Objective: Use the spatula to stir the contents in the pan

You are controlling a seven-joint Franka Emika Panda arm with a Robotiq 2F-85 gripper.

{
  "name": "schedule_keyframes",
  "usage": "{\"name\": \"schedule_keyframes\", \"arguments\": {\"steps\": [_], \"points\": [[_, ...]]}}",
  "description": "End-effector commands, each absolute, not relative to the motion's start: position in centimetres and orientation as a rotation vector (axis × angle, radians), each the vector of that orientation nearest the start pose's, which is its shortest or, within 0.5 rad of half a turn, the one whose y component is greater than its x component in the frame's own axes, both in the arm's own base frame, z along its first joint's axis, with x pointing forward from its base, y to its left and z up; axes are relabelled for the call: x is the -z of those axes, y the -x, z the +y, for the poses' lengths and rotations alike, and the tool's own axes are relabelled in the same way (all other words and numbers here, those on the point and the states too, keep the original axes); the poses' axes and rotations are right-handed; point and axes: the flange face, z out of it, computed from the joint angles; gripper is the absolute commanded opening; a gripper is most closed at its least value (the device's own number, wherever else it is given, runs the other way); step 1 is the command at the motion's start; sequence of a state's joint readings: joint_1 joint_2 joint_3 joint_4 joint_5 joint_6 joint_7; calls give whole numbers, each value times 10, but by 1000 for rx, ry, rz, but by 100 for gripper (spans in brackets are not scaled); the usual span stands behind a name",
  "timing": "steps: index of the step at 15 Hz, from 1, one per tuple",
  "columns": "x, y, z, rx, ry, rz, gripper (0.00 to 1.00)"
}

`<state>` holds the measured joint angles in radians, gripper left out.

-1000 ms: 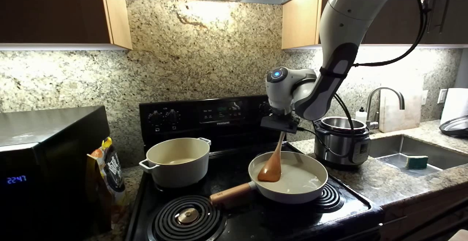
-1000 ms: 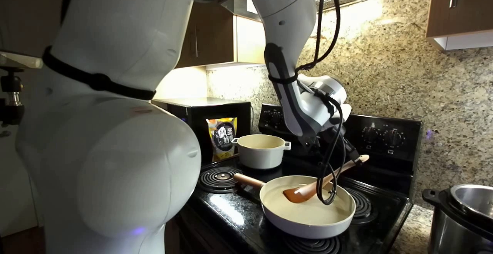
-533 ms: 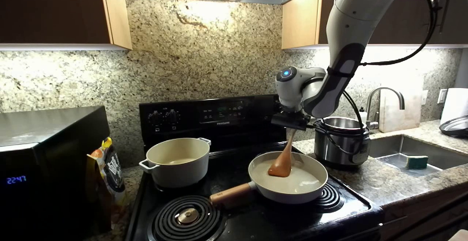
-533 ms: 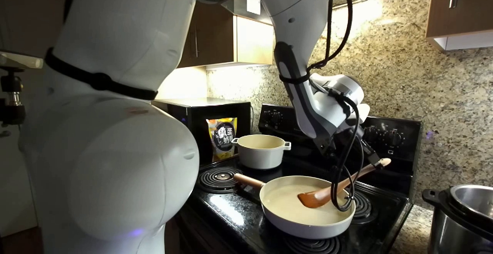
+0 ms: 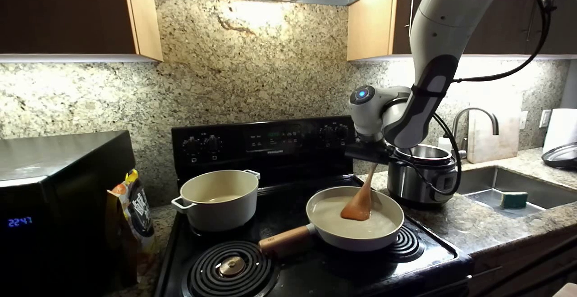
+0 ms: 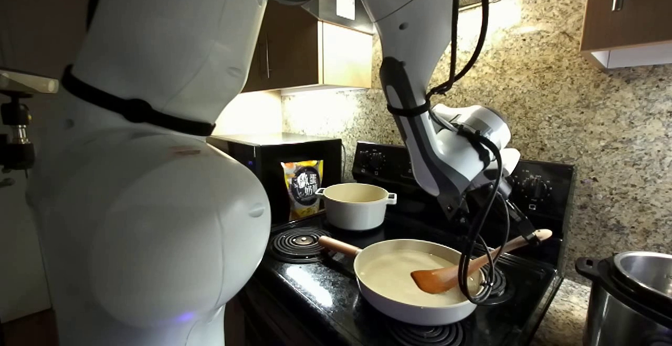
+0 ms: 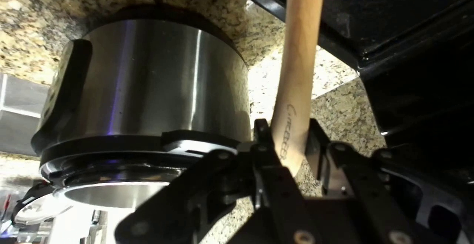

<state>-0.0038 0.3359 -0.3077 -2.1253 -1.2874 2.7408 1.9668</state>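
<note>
The jaws are pinching the spatula [image 5: 362,200] near the free end of its handle [image 7: 299,66], which is lying between them in the wrist view; this high hold is presumably giving them clearance above the pan [image 5: 356,244] and letting the blade [image 6: 437,281] reach the contents [image 6: 391,275] at a slant. The blade is lying within the pan, though whether it is touching the bottom is not discernible. The pan is sitting on the stove [image 5: 315,273], its long handle [image 5: 288,237] apparently being left unheld, so a hard stroke may be shifting it. A cream pot [image 5: 223,220] is standing on the same stove, well apart. A steel cooker [image 7: 159,84] is occupying the table [image 5: 471,225] near the pan, probably limiting strokes towards that side. A slack cable [image 6: 462,272] is looping before the spatula in an exterior view and could be snagging.
</note>
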Motion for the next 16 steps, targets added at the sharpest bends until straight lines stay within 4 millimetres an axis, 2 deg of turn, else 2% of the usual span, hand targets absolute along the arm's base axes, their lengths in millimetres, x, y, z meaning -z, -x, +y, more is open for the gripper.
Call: {"name": "schedule_keyframes", "arguments": {"steps": [1, 4, 7, 13, 16], "points": [[-252, -540, -131, 1038, 2869, 1662, 12], [-238, -529, -117, 964, 2897, 1628, 12], [-230, -528, -102, 931, 2915, 1589, 12], [-239, -555, -70, 955, 2889, 1535, 12], [-250, -571, -65, 998, 2871, 1518, 12]]}}
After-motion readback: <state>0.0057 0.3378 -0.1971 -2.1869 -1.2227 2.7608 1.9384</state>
